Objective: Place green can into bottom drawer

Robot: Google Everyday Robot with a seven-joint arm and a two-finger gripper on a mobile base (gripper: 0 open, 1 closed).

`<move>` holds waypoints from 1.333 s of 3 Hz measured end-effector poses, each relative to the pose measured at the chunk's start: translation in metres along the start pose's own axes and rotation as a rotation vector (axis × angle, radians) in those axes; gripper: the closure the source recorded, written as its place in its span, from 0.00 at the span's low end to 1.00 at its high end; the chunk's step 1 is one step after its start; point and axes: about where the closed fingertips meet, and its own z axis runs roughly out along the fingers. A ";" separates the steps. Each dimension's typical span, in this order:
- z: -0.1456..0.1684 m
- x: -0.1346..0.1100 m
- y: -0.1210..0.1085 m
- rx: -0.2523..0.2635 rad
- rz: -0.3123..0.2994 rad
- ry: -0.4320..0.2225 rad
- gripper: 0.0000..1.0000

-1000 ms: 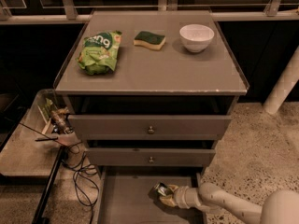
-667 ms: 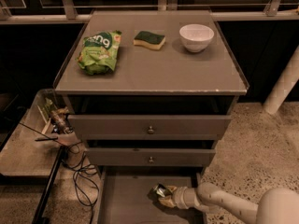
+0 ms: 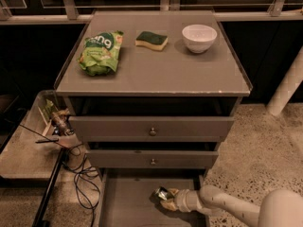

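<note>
The bottom drawer [image 3: 128, 202] is pulled out at the foot of the grey cabinet, its flat floor showing. The green can [image 3: 163, 193] lies on its side low over the drawer's right part, silver end facing left. My gripper [image 3: 166, 198] reaches in from the lower right on a pale arm and is opening around the green can. I cannot tell whether the can touches the drawer floor.
On the cabinet top [image 3: 156, 74] lie a crinkled green snack bag [image 3: 99, 53], a green-topped yellow sponge [image 3: 151, 39] and a white bowl [image 3: 199, 37]. Two upper drawers with round knobs [image 3: 152, 132] stand slightly open. A low side table [image 3: 28, 150] with clutter and cables stands at the left.
The gripper has started to open around the can inside the drawer. Nothing else has moved.
</note>
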 end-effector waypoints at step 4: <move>0.000 0.000 0.000 0.000 0.000 0.000 0.00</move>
